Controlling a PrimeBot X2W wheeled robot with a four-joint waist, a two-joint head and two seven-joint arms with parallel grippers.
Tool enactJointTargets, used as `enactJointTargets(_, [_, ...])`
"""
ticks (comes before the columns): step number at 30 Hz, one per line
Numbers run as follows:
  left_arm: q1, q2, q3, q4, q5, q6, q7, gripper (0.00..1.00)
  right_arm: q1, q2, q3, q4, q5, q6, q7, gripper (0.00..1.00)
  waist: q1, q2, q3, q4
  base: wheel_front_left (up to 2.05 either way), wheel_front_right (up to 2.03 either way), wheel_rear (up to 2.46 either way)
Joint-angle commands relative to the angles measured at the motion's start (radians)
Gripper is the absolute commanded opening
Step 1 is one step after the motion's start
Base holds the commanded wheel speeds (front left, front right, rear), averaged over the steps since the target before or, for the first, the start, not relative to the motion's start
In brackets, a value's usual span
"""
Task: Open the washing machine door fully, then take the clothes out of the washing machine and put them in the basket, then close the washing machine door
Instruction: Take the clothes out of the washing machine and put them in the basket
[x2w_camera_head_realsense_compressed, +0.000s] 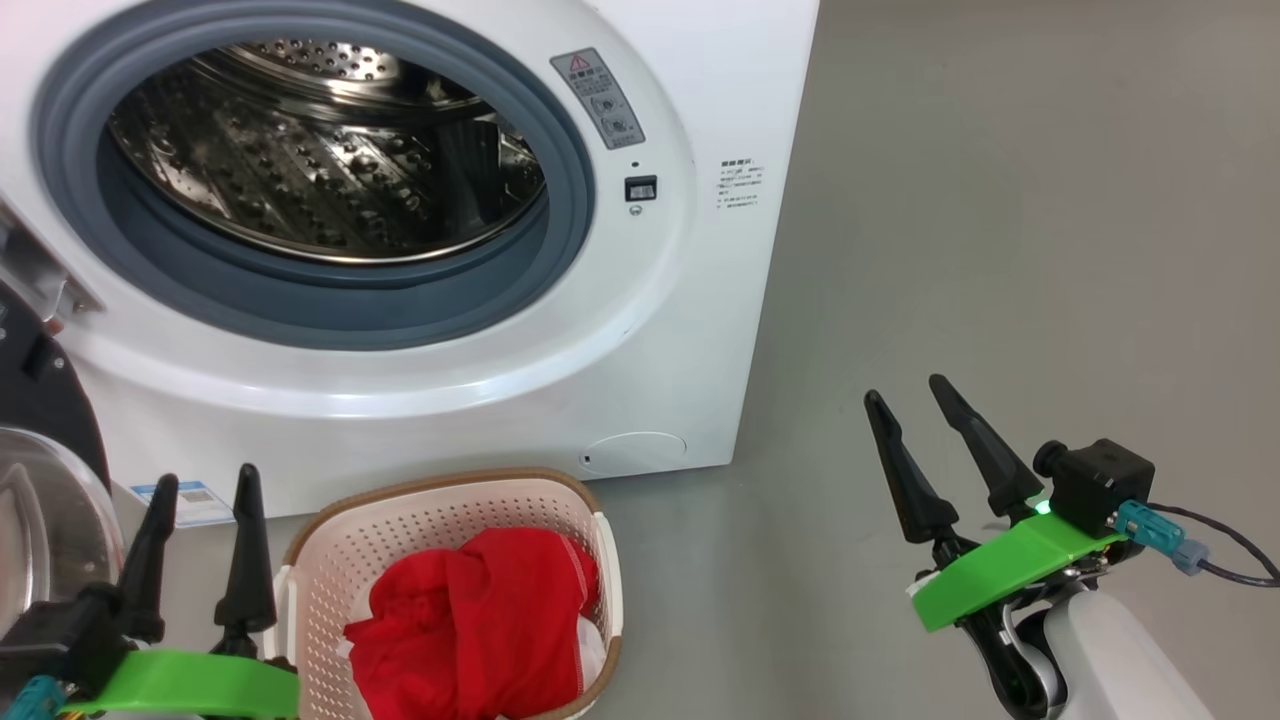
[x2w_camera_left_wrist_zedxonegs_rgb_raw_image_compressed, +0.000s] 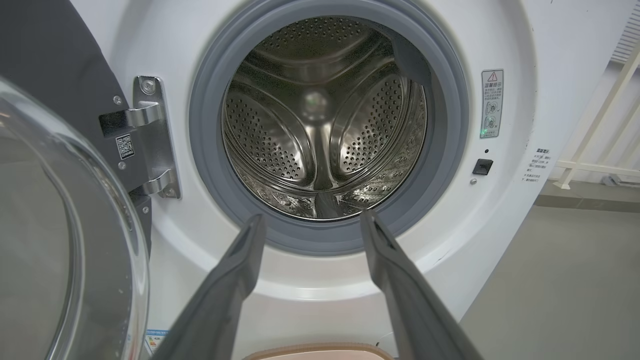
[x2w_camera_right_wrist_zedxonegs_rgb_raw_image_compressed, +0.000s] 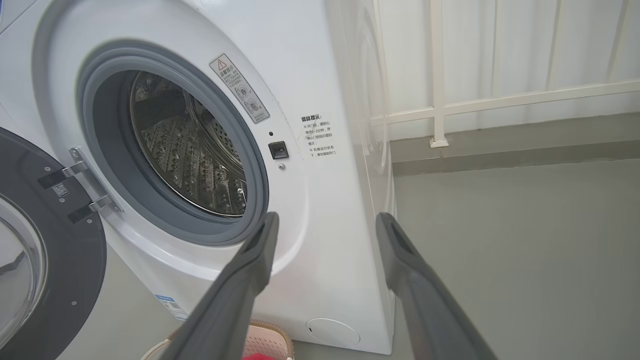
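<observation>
Left gripper: the two dark fingers stand wide apart and hold nothing. It hangs just beside the left wall of the basket, and the fingers point toward the washing machine.
Right gripper: also spread wide and empty. It is over the bare floor to the right of the machine, well apart from the basket.
Clothes: the red garment with white trim lies crumpled inside the basket.
Basket: it stands on the floor close in front of the machine, below the round opening and nearer to the left gripper.
Washing machine door: it is swung open to the left on its metal hinge. The black rim and the clear glass bowl are near the left gripper.
Washing machine: a white box that stands on the floor, with its opening uncovered.
Drum: the perforated steel walls and ribs are in plain sight, ringed by the grey seal.
Floor: grey and smooth.
Railing: white bars beyond the right side of the machine.
</observation>
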Motion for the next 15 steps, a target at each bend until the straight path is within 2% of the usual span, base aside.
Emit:
enactJointTargets(1, [-0.011, 0.034, 0.039, -0.042, -0.004, 0.016, 0.006, 1.0, 0.009, -0.004, 0.022, -0.022, 0.006, 0.009, -0.012, 1.0, 0.0, 0.0, -0.005, 0.004, 0.0, 0.0, 0.0])
enactJointTargets(15, [0.002, 0.045, 0.038, -0.089, 0.003, 0.039, 0.013, 1.0, 0.008, -0.008, 0.012, -0.031, -0.002, 0.009, -0.012, 1.0, 0.0, 0.0, -0.004, 0.008, 0.0, 0.0, 0.0])
